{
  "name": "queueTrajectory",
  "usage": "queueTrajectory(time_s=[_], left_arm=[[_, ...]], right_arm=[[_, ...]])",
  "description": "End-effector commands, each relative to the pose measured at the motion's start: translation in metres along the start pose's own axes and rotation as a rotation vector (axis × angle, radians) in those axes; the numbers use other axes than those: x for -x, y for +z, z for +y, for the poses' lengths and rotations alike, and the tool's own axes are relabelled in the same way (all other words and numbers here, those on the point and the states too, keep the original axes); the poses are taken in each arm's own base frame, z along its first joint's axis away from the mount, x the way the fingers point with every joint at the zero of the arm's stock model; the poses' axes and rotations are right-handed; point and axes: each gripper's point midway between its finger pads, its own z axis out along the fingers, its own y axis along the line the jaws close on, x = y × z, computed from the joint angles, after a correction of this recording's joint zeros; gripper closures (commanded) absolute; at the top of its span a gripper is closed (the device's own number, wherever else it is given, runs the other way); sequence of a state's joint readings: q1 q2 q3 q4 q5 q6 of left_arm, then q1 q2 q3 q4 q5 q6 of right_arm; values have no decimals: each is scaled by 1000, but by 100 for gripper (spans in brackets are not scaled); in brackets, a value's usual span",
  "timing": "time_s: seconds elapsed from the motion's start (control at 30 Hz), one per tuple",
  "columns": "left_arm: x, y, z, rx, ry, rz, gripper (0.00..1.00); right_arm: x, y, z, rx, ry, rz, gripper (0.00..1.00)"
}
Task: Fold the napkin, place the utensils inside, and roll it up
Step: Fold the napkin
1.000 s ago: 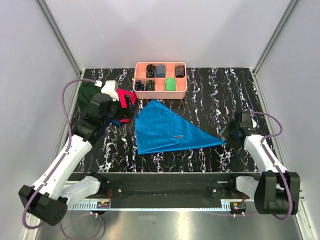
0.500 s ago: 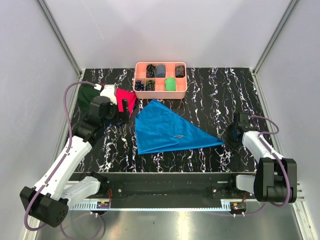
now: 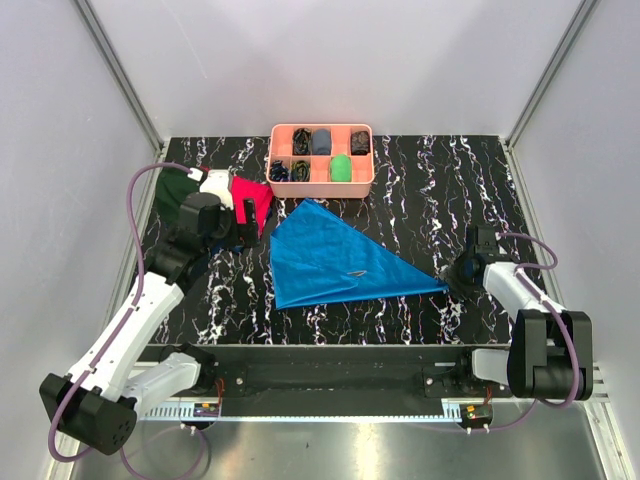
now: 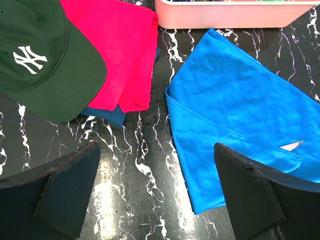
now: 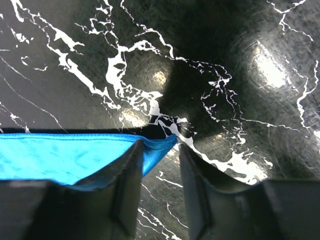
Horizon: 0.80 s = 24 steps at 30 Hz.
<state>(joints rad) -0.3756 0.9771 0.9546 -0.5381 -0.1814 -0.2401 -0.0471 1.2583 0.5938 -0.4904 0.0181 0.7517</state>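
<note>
Two hands show: our left hand gapes wide above the bench near the red cloth. Our right hand straddles the right tip of the triangle-folded blue napkin, fingers apart, unclamped.

A black tabletop veined with white, like marble, fills the middle of the booth. In the right wrist view its glossy face throws back soft patches of light. Plain pale grey walls close it in on the left, back and right. Slim aluminium posts run along the two back corners. Below the near edge lies a brushed metal surface.
</note>
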Motion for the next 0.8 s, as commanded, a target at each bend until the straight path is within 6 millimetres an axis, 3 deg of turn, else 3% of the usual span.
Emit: queueTrajectory(time_s=[0.0,0.27,0.37,0.43,0.57,0.77], left_arm=[[11,-3,3,11,-2,-46,1],[11,-4,2,8,-2,-49,1],[11,-4,2,8,-2,-49,1],[10,-3,3,8,-2,-47,1],[10,-3,2,7,-2,-45,1],[9,-2,2,7,-3,-45,1]], right_arm=[[7,8,0,-8,22,-28,59],[6,10,-3,-14,23,-28,71],[8,9,0,-3,16,-33,84],[10,6,5,19,-7,-37,100],[24,-7,23,94,-57,-81,100],[30,-50,73,336,-128,-154,100]])
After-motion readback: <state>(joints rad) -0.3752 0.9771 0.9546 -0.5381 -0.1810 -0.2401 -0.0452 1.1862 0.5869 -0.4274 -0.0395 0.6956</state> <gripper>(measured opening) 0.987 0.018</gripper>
